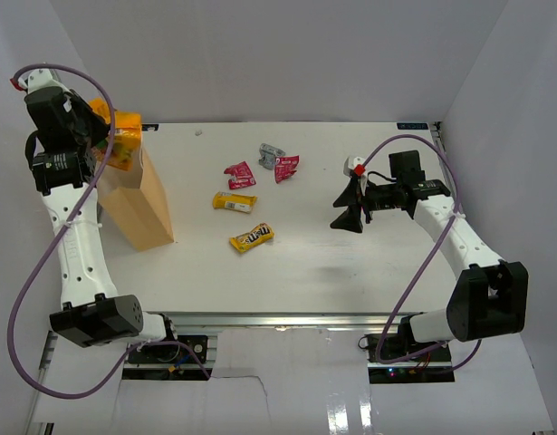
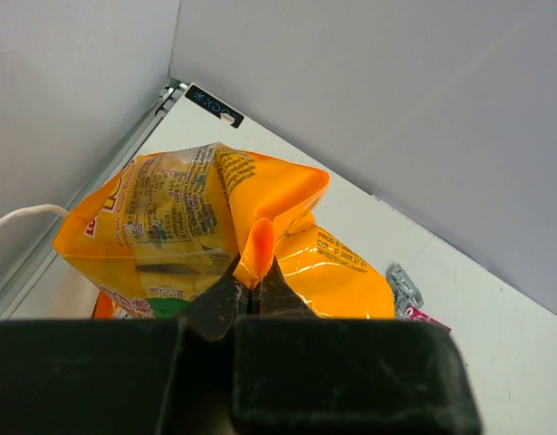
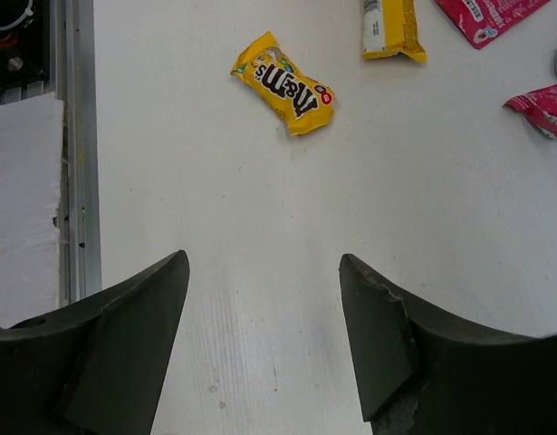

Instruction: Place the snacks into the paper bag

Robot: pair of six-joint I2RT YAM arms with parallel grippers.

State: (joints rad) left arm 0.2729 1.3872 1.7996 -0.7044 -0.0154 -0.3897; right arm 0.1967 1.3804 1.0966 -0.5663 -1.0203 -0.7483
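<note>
The tan paper bag (image 1: 140, 204) stands upright at 9 o'clock on the desk (image 1: 332, 272); its inside cannot be seen. Just above its mouth the left hand (image 2: 251, 292) is clenched on a fold of an orange pouch (image 2: 178, 217). Around the desk's middle lie a yellow M&M's packet (image 3: 283, 83), a yellow bar (image 1: 235, 201), two red wrappers (image 1: 240, 174) and a grey wrapper (image 1: 269, 151). At 3 o'clock the right hand (image 3: 264, 272) hangs released, holding nothing.
</note>
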